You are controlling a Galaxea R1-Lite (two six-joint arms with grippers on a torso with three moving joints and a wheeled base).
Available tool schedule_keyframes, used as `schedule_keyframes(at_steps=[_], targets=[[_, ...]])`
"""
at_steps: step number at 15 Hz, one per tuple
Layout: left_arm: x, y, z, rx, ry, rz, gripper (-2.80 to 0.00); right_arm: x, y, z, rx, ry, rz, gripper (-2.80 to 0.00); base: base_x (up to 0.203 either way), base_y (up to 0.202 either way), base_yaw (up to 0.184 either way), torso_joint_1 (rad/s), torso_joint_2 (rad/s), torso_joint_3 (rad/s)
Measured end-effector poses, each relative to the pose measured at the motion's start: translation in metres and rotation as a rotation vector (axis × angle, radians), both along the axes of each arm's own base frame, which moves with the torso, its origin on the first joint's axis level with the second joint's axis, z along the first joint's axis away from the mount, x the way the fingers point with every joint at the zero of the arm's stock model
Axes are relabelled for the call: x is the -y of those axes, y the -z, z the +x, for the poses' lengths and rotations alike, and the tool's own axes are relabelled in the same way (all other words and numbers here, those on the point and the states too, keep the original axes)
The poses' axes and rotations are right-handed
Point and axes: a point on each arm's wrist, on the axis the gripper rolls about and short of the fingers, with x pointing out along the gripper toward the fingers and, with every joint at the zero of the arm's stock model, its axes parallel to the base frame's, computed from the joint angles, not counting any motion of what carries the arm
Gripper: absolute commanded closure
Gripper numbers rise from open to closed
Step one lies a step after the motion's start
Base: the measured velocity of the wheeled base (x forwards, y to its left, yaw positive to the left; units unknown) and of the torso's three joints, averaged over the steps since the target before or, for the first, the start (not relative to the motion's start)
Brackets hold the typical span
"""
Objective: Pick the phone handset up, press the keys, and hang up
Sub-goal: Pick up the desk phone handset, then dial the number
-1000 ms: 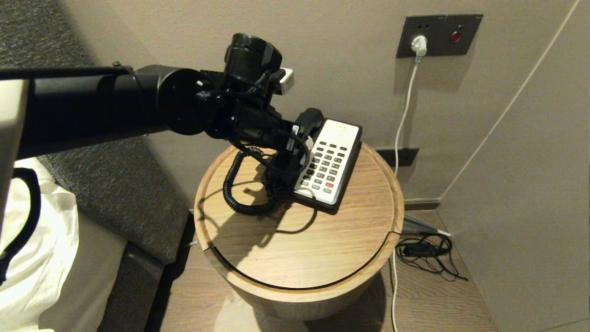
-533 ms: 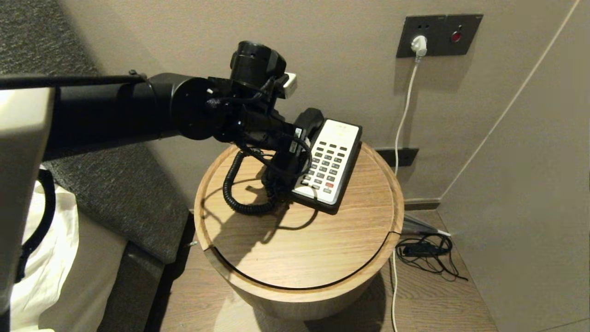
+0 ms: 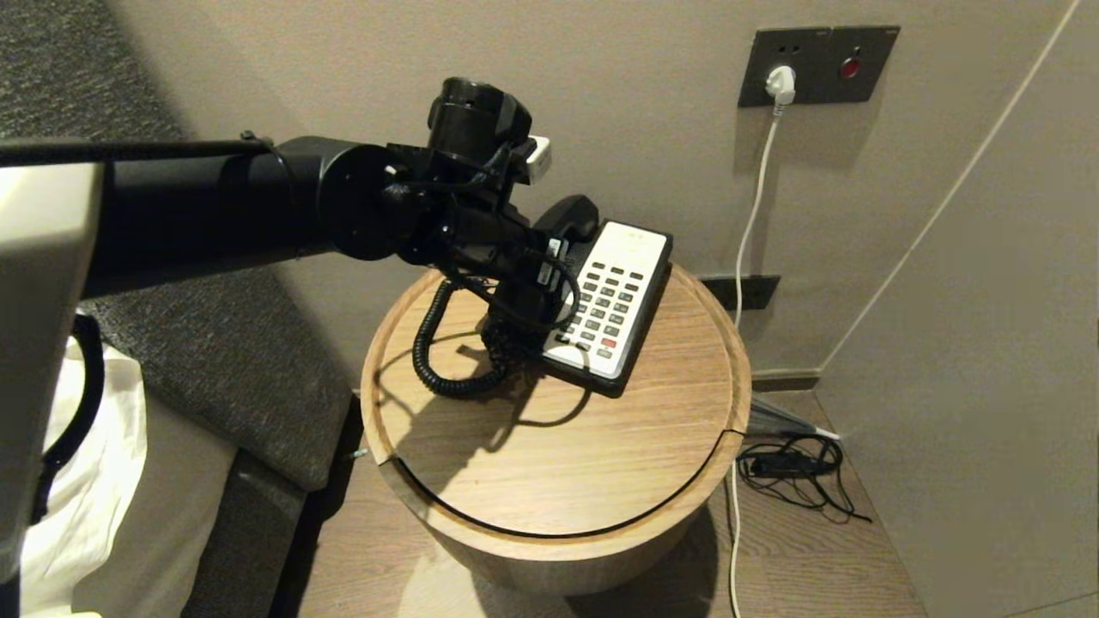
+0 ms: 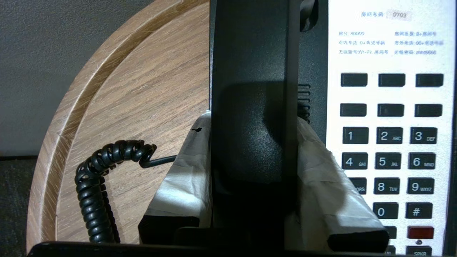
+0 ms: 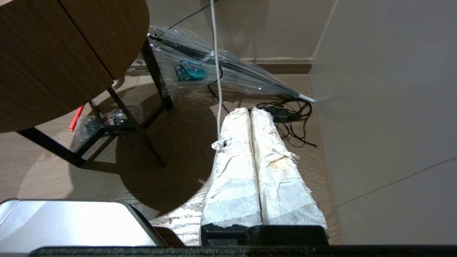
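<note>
Handset (image 4: 253, 107): black, rigid plastic, probably light and smooth. Left gripper (image 4: 254, 171) fingers (image 4: 185, 178) are clamping its mid-shaft, a sensible hold, beside the phone base (image 3: 614, 296) on the round table (image 3: 558, 463). Coiled cord (image 3: 429, 343) is trailing. Right gripper (image 5: 251, 110) is hanging closed well above the floor, holding nothing.

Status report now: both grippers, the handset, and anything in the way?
Left gripper shut on handset, beside keypad. Right gripper shut, parked high over floor. Coiled cord slack on table; nothing blocking.
</note>
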Motion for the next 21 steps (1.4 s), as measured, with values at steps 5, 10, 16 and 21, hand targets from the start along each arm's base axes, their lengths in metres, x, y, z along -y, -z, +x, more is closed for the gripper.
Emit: schedule_keyframes(at_steps=[5,10,16,21], targets=[[-0.005,-0.015,-0.009,0.031,0.001,-0.021,0.00,0.000,0.000,0.000,0.000,-0.002,-0.005,0.00,0.000,0.000,0.000,0.000,0.00,0.000],[-0.017,-0.040,-0.027,0.073,0.002,-0.052,0.00,0.000,0.000,0.000,0.002,0.000,0.001,0.00,0.000,0.000,0.000,0.000,0.00,0.000],[-0.046,-0.077,-0.067,0.125,0.009,-0.104,0.00,-0.002,-0.098,-0.040,0.167,-0.107,0.077,0.00,0.000,0.000,0.000,0.000,0.00,0.000],[-0.070,-0.094,-0.085,0.151,-0.020,-0.139,0.00,-0.004,-0.235,-0.018,0.058,-0.194,0.238,0.00,0.000,0.000,0.000,0.000,0.00,0.000]])
